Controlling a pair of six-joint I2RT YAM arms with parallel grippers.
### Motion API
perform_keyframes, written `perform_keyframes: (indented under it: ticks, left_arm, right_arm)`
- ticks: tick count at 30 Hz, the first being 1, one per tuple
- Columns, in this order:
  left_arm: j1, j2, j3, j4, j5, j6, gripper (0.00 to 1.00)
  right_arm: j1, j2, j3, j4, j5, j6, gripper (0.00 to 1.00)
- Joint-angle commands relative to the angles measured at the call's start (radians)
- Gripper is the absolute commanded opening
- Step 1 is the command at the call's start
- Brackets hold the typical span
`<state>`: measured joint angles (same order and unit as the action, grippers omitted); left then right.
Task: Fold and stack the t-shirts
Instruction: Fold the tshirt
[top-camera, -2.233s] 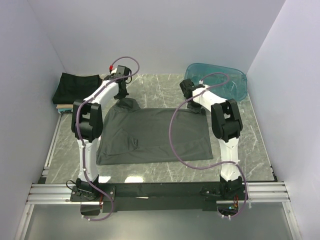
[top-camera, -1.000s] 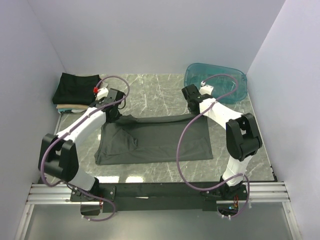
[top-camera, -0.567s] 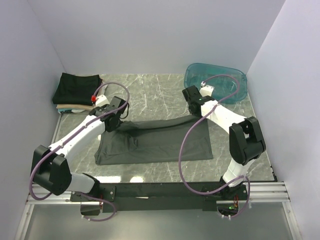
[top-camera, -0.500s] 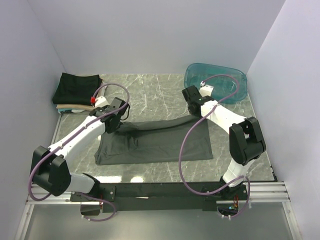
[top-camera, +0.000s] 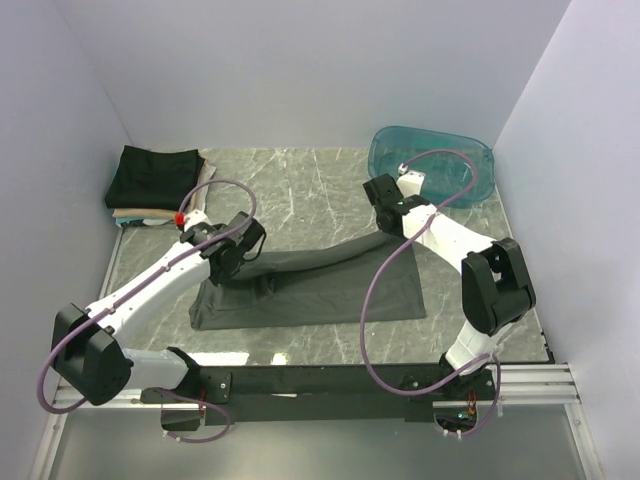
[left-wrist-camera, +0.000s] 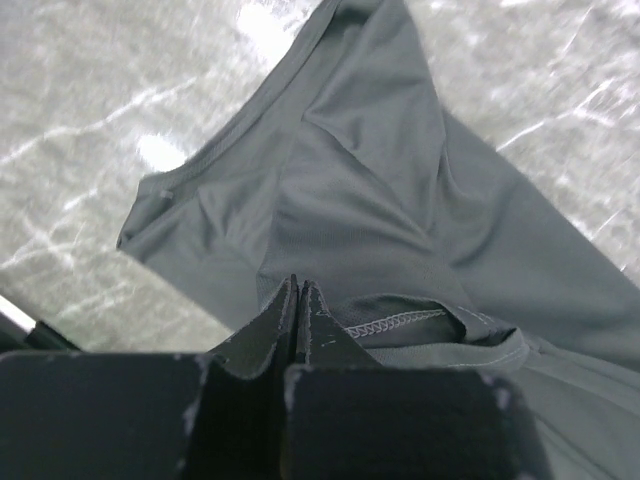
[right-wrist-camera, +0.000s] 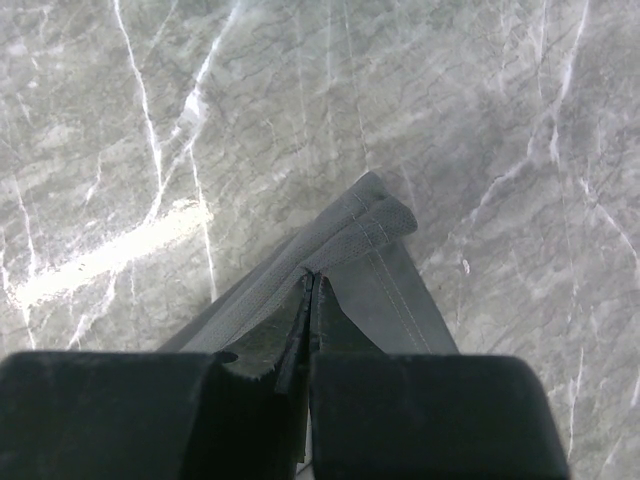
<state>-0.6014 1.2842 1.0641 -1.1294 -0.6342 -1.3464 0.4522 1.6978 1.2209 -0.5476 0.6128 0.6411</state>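
While the overhead view looks down on the marble-patterned surface (top-camera: 300, 180), the charcoal t-shirt (top-camera: 330, 290) lies near centre, toward 6 o'clock. Its far edge is lifted into a ridge strung between both arms. The left end effector (top-camera: 228, 262) sits at the ridge's 9 o'clock end, the right end effector (top-camera: 392, 225) at its 2 o'clock end. The ridge slopes lower toward the right. A folded black t-shirt (top-camera: 155, 175) rests at 10 o'clock on the surface, atop a pale folded layer (top-camera: 135, 213). The teal tub (top-camera: 435, 165) stands at 1 o'clock, apart from the shirt.

Left wrist view: the left end effector (left-wrist-camera: 298, 300) has its fingers pressed together, pinching a fold of the charcoal t-shirt (left-wrist-camera: 380, 190). A stitched hem shows just at 3 o'clock of the fingertips. Cloth spreads away toward 12 o'clock, with the surface (left-wrist-camera: 90, 110) beyond at 9 to 11 o'clock.

Right wrist view: the right end effector (right-wrist-camera: 312, 290) is clamped tight on the charcoal t-shirt (right-wrist-camera: 365, 225), gripping a doubled hem corner that pokes out toward 1 o'clock. The surface (right-wrist-camera: 480, 120) fills the rest of the view.
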Motion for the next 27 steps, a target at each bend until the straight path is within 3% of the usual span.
perform_keyframes:
  ticks: [1,19,22,23,25,27]
  left_arm:
    - [-0.044,-0.014,-0.007,-0.105,-0.019,-0.112,0.0]
    - [-0.121,-0.016,-0.164,-0.064,0.028,-0.119,0.01]
    - [-0.126,-0.031,-0.199,-0.001,0.06,-0.07,0.1]
    - [-0.133,-0.036,-0.208,0.016,0.076,-0.057,0.19]
    - [-0.144,-0.051,-0.216,0.02,0.09,-0.048,0.32]
    - [-0.158,-0.062,-0.213,0.0,0.094,-0.057,0.42]
  right_arm:
    - [0.006,-0.059,-0.014,0.028,0.041,-0.001,0.0]
    - [0.055,-0.217,-0.241,0.015,0.044,0.112,0.0]
    - [0.072,-0.263,-0.308,-0.003,0.033,0.158,0.1]
    - [0.078,-0.294,-0.339,-0.014,0.034,0.169,0.26]
    - [0.082,-0.323,-0.377,-0.02,0.009,0.186,0.46]
    - [0.091,-0.381,-0.402,-0.028,-0.008,0.187,0.51]
